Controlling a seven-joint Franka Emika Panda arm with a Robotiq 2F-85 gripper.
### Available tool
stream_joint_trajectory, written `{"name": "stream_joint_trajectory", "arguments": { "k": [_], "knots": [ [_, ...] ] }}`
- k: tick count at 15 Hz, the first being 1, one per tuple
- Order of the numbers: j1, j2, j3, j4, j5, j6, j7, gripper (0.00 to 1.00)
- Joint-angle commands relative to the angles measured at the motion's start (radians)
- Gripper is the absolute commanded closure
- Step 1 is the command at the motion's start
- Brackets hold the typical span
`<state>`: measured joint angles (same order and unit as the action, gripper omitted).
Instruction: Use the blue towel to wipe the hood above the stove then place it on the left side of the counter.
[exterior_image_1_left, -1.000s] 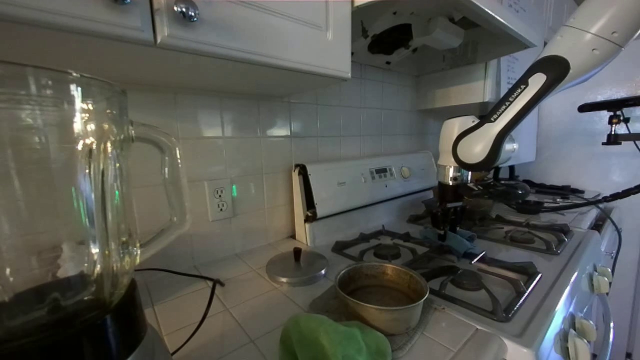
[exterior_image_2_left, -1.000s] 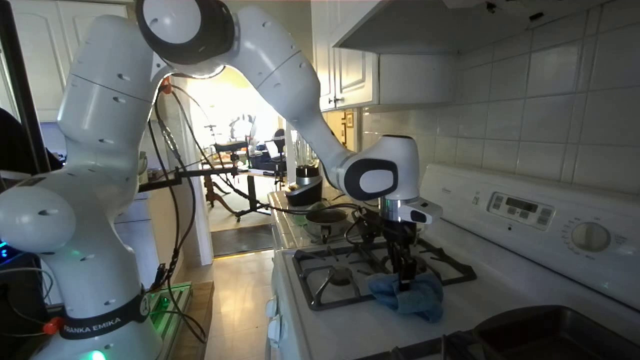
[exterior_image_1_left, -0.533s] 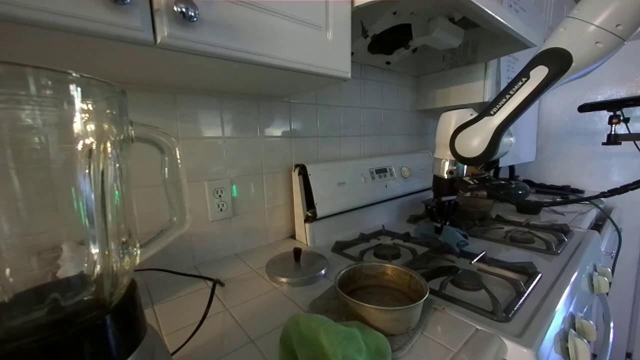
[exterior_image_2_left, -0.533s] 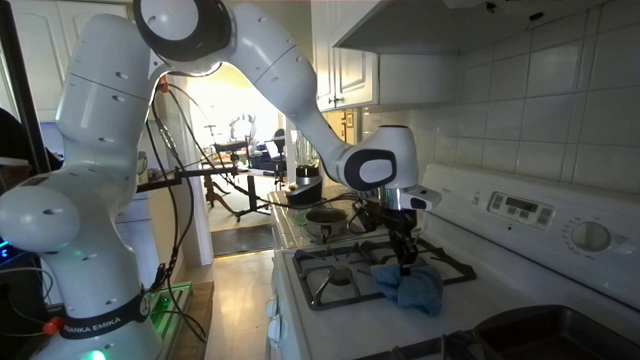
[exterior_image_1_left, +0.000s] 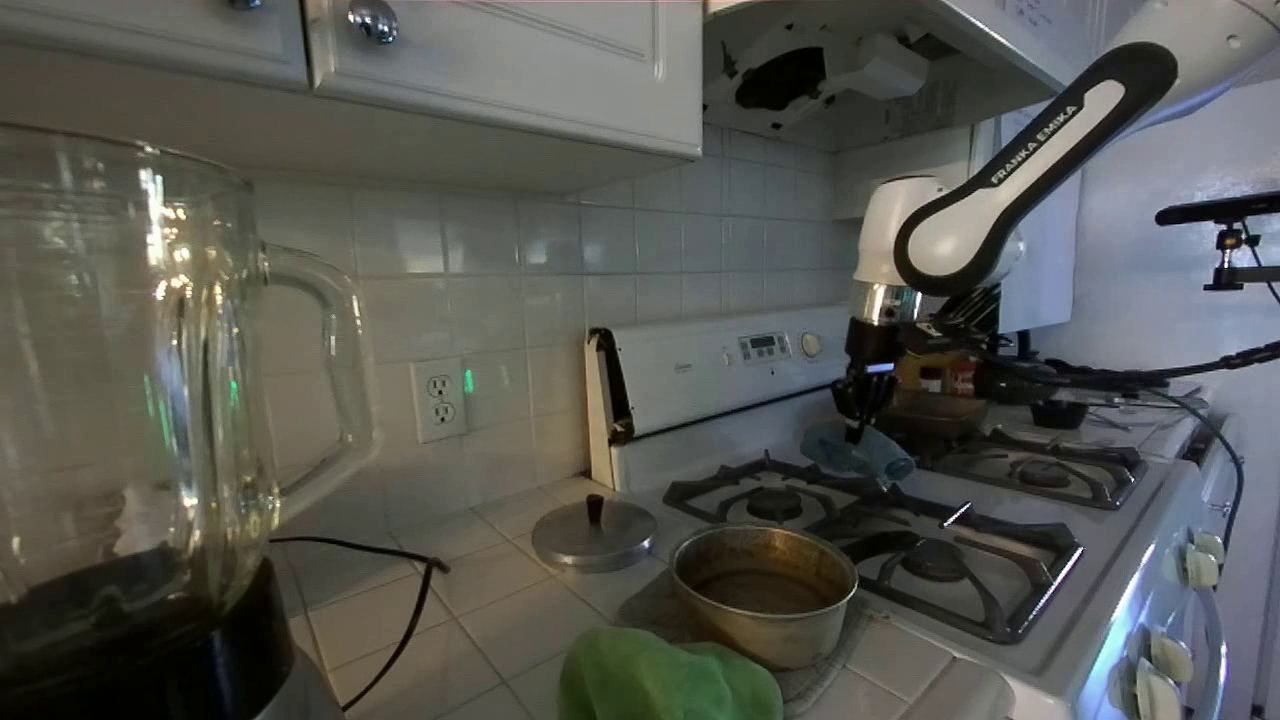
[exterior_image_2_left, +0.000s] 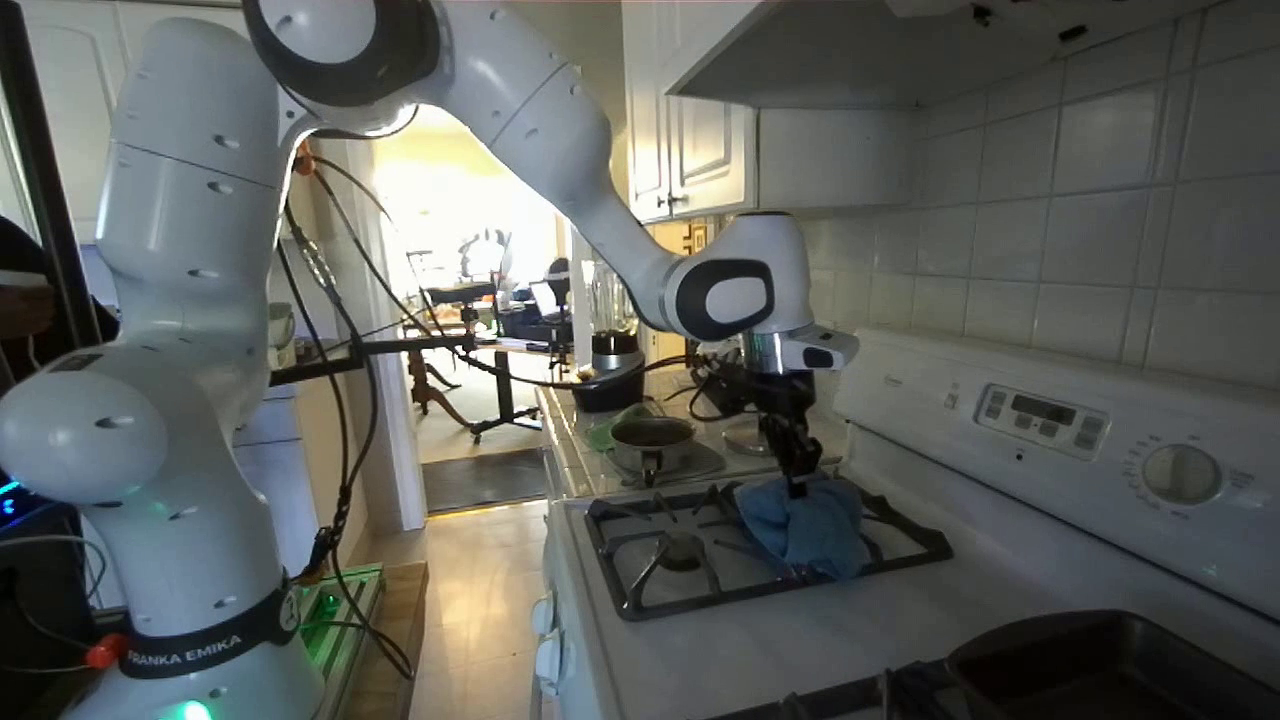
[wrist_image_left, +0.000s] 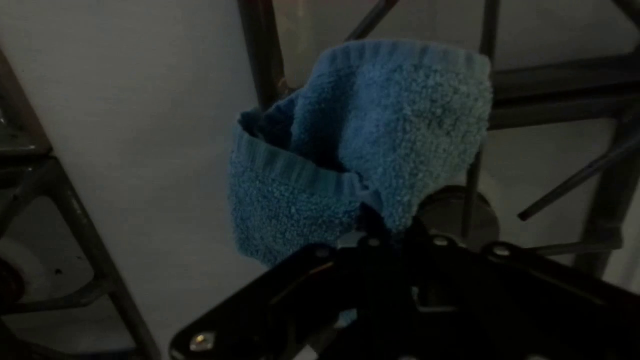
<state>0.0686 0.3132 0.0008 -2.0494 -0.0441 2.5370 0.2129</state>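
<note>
In an exterior view the black two-fingered gripper pointed downward just right of the frame's centre, at the end of the white jointed robot arm, its jaws closed tight on a gathered part of the blue terry-cloth towel. The towel hung over the dark metal grate of the white gas stove; whether its lowest folds touched the bars could not be told. In the wrist view the towel took up the centre of the picture in two flaps with ribbed borders, pinched at the lower middle. In an exterior view the white metal range hood occupied the upper right, well apart from the towel. The white tiled counter lay lower centre there, with a round metal lid, a stained metal saucepan on a grey mat, and a crumpled green cloth at the bottom edge.
</note>
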Motion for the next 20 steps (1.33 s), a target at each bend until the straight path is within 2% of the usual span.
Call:
{"name": "stream_joint_trajectory", "arguments": {
  "k": [1,8,20],
  "knots": [
    [0.017,-0.076,0.040,-0.021,0.018,-0.064,-0.059,0.97],
    [0.054,-0.101,0.121,0.033,0.027,-0.170,-0.158,0.97],
    [0.121,0.063,0.213,0.258,-0.002,-0.280,-0.391,0.97]
  ]
}}
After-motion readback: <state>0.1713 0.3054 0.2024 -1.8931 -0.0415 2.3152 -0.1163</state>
